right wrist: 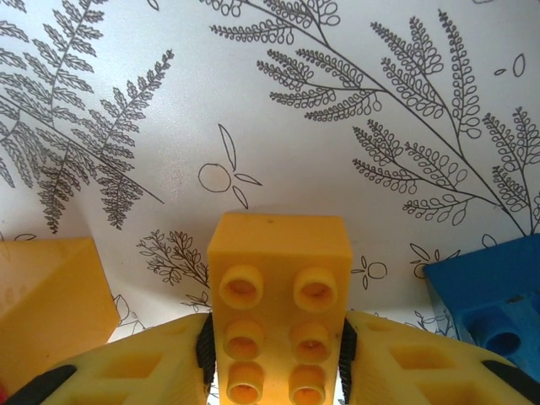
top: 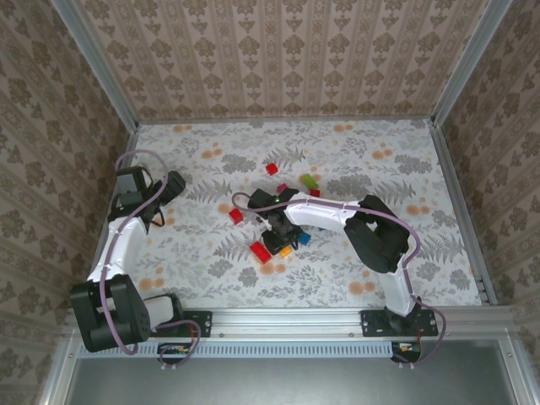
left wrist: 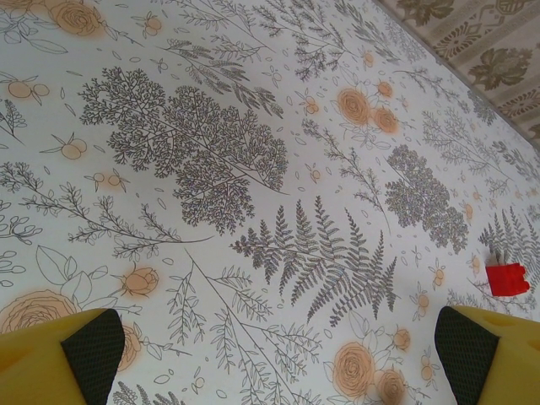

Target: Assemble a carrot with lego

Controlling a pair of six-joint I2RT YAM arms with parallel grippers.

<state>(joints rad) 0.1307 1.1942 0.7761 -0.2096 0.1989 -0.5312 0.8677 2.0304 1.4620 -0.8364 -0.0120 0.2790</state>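
1. The table (top: 380,278) has a floral cloth and patterned walls on its left, far and right sides.
2. The right arm (top: 371,228) reaches left to the middle of the table. The left arm (top: 118,245) lies along the left edge.
3. The right gripper (right wrist: 278,359) is clamped on an orange brick (right wrist: 278,278), with a pad against each long side and the studs facing the wrist camera.
4. The left gripper (left wrist: 278,371) is spread wide, holds nothing and hangs above bare cloth. A red brick (left wrist: 506,278) lies well to its right.
5. A blue brick (right wrist: 485,295) lies just right of the held one, and a second orange brick (right wrist: 51,295) just left.
6. A green brick (top: 308,180) and a magenta brick (top: 282,187) lie loose farther back.
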